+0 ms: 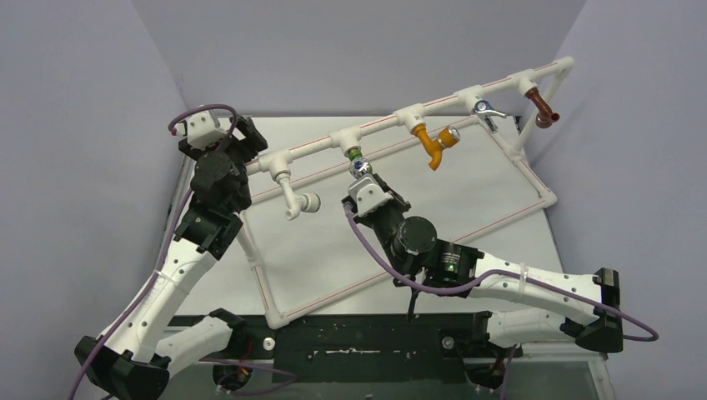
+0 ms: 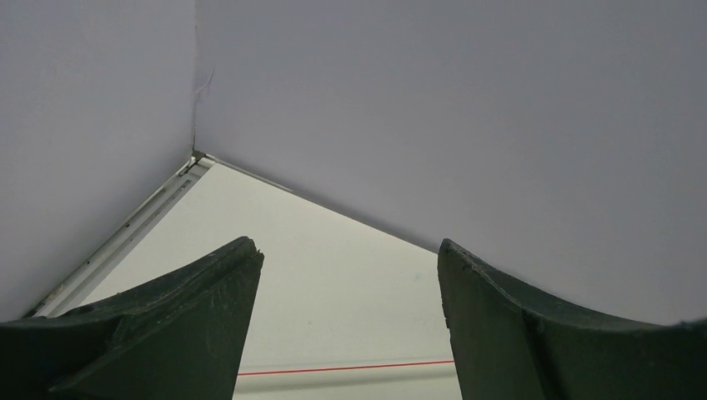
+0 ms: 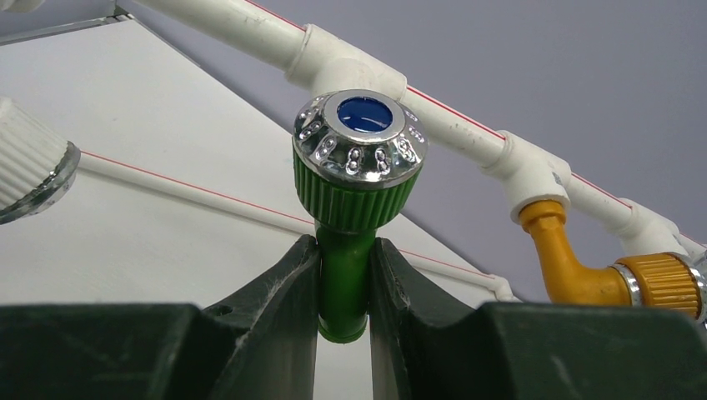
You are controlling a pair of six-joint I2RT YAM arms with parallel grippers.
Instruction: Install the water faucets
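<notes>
Clamps the green faucet (image 3: 357,179) by its stem in the right gripper (image 3: 343,250), pinched from both sides. Sits right under the second tee from the left of the pipe frame (image 3: 250,25); possibly threaded in already, joint hidden behind its chrome cap. Leaves the left gripper (image 2: 346,275) released, jaws apart around nothing, beside the frame's left end. Shows the white faucet (image 1: 293,198), orange faucet (image 1: 432,143), silver faucet (image 1: 485,110) and brown faucet (image 1: 544,107) hanging from the other tees.
</notes>
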